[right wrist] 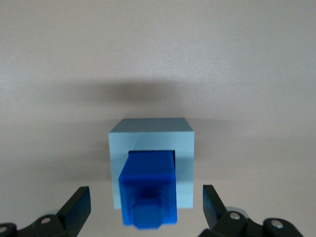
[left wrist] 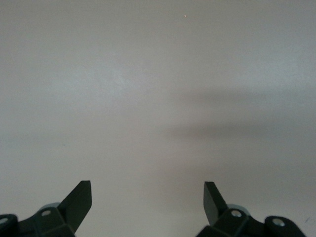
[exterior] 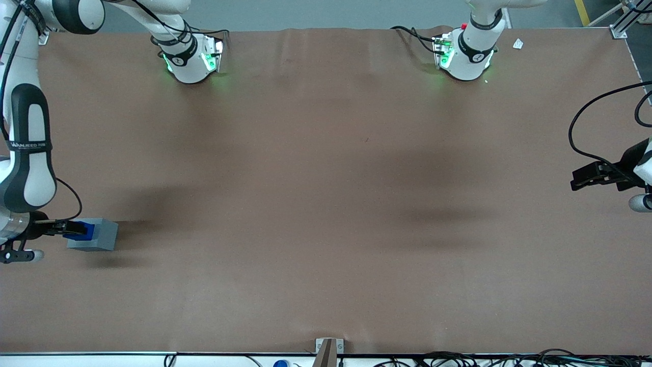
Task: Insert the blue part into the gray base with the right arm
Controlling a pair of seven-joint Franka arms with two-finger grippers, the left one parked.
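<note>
On the brown bench point(exterior: 326, 204), the blue part point(right wrist: 148, 190) stands in the recess of the gray base point(right wrist: 150, 133), between the spread, empty fingers of the right arm's claw point(right wrist: 145, 207), so a careless retreat could clip and tilt the possibly half-seated part.

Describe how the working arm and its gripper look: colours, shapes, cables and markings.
The right arm is white and rounded, with black segments; one black band carries small white lettering. A thin black cable loops beside it. Its gripper, over the blue part, is black, with two tapered, wedge-shaped fingers.
</note>
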